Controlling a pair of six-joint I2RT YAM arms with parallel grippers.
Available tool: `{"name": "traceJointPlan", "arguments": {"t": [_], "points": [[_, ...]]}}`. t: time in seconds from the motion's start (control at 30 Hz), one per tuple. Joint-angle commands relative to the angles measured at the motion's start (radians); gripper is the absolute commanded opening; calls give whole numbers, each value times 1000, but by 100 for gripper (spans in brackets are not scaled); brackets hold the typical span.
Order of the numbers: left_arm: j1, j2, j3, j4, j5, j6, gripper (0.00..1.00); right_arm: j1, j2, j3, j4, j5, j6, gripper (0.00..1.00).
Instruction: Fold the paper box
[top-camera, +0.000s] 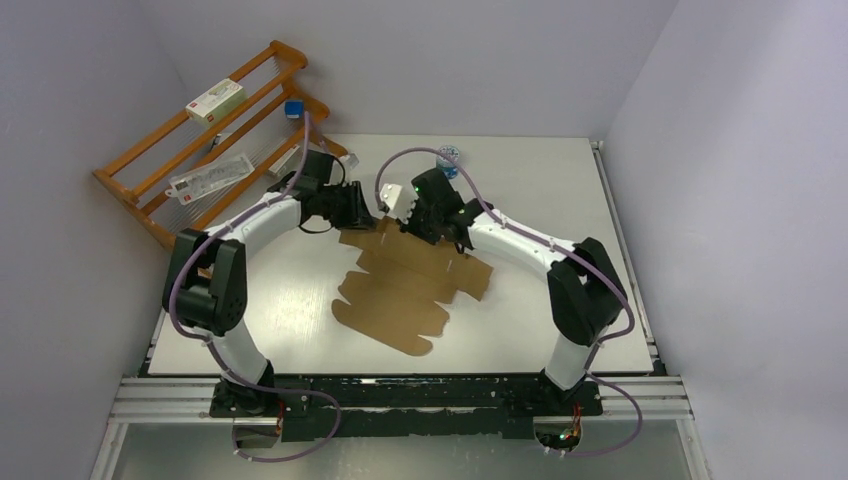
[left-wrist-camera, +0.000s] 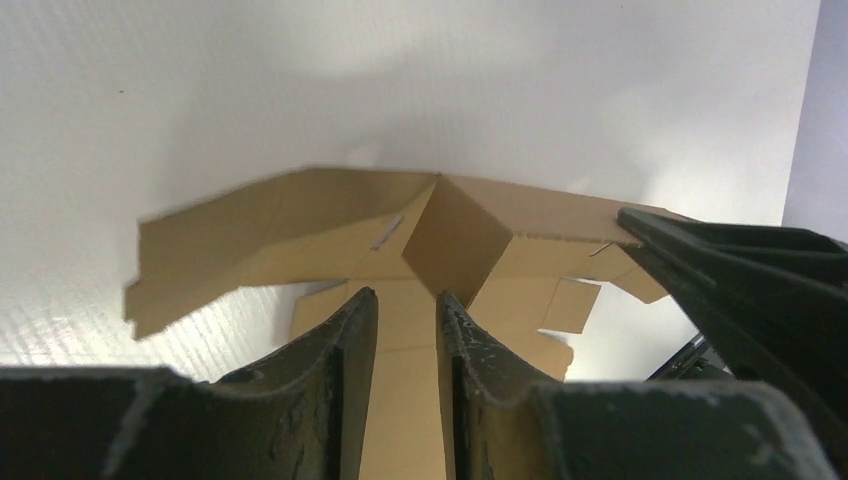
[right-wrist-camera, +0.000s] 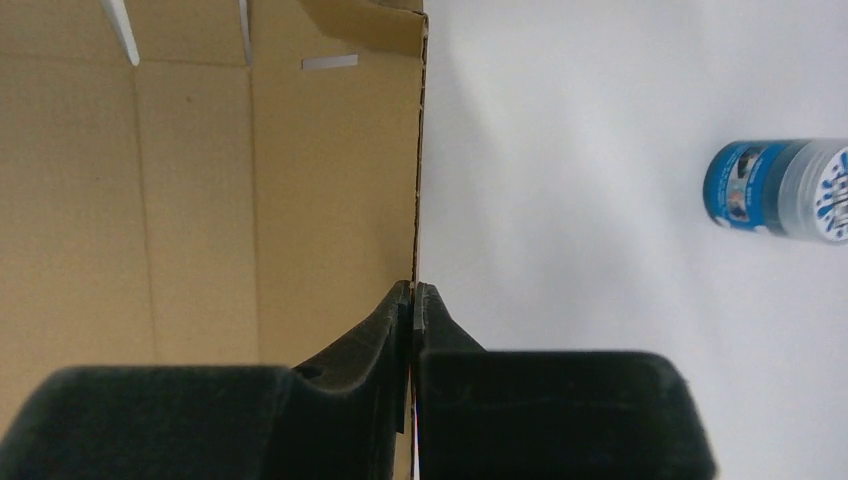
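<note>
White table spreads under both my arms. The paper box, brown and die-cut, lies mostly flat near its middle, with flaps raised at the far end. My right fingers are pressed together on the cardboard's far edge, pinching it. My left fingers stand partly apart at the far left corner, with cardboard showing in the gap; I cannot tell whether they touch it. A blue-labelled bottle sits on the table beyond. A wooden rack stands at far left.
</note>
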Motion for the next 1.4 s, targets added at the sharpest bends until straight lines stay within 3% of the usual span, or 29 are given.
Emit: {"name": "traceJointPlan", "arguments": {"t": [0.0, 0.43, 0.6, 1.37], "points": [[25, -72, -9, -53, -41, 62, 34, 34, -79, -75, 93, 60, -155, 7], [117, -206, -19, -127, -127, 215, 42, 105, -136, -138, 173, 169, -407, 5], [121, -210, -51, -139, -95, 248, 44, 143, -145, -158, 199, 219, -460, 4], [115, -50, 79, -210, -108, 431, 55, 196, -151, -211, 235, 283, -504, 2]]}}
